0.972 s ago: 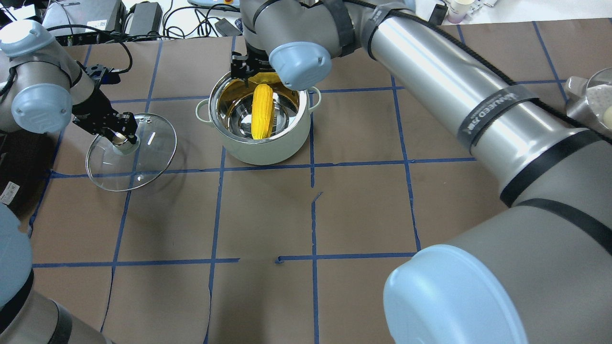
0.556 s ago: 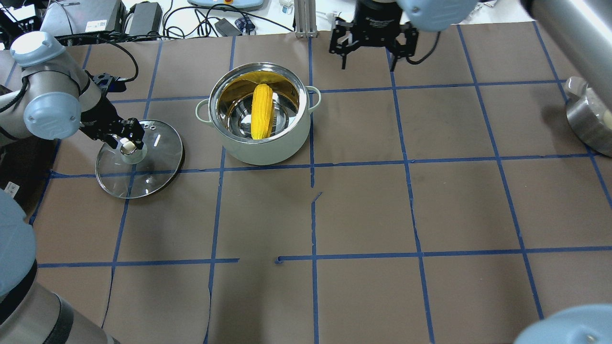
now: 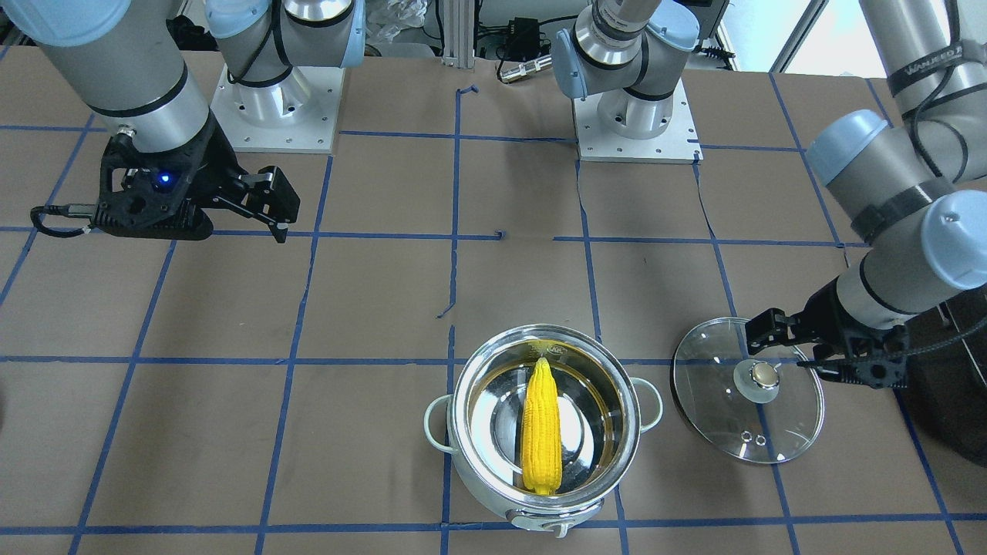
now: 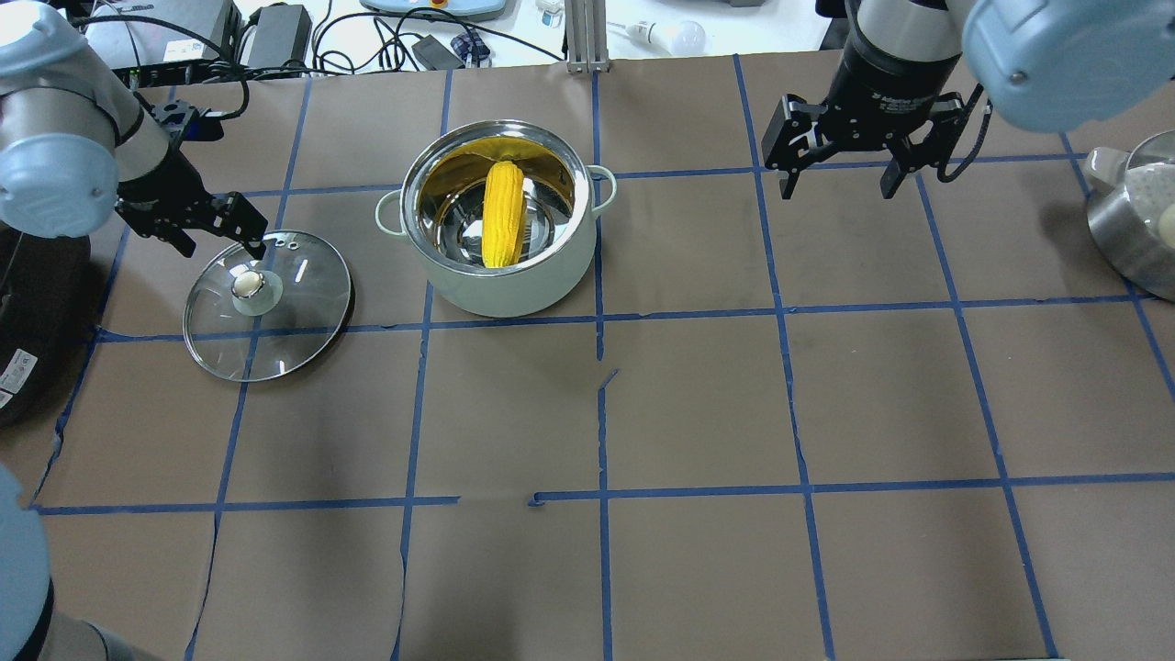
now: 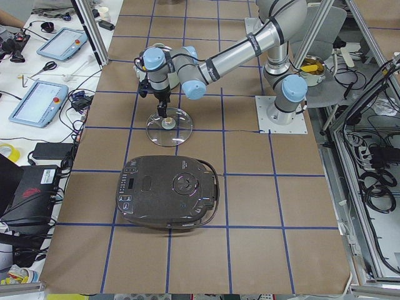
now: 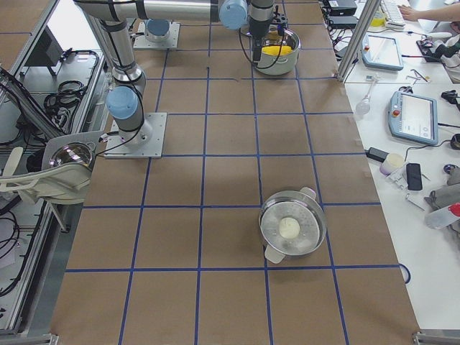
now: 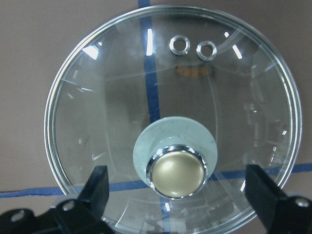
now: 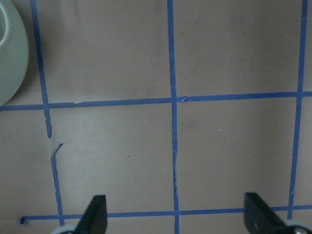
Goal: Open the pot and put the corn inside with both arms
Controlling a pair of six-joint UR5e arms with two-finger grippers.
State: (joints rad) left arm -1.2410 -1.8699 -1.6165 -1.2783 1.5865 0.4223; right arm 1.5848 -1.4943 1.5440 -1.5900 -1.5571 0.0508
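The pot (image 4: 514,298) stands open on the far middle of the table, and the yellow corn (image 4: 502,216) lies inside it, leaning on the wall. Both also show in the front view, pot (image 3: 493,501) and corn (image 3: 540,424). The glass lid (image 4: 303,312) lies flat on the table left of the pot, its gold knob (image 4: 246,285) up. My left gripper (image 4: 223,240) is open above the lid. In the left wrist view its fingers (image 7: 100,187) stand wide apart on either side of the knob (image 7: 178,170). My right gripper (image 4: 837,188) is open and empty, right of the pot.
A large black appliance (image 5: 169,190) sits at the table's left end, beyond the lid. A steel bowl (image 4: 1134,229) with a pale ball in it stands at the right edge. Cables and devices lie behind the far edge. Blue tape lines grid the brown table.
My left gripper set the tilted lid flat on the table, let go of the knob and lifted off it. My right gripper drew back from the pot and moved right.
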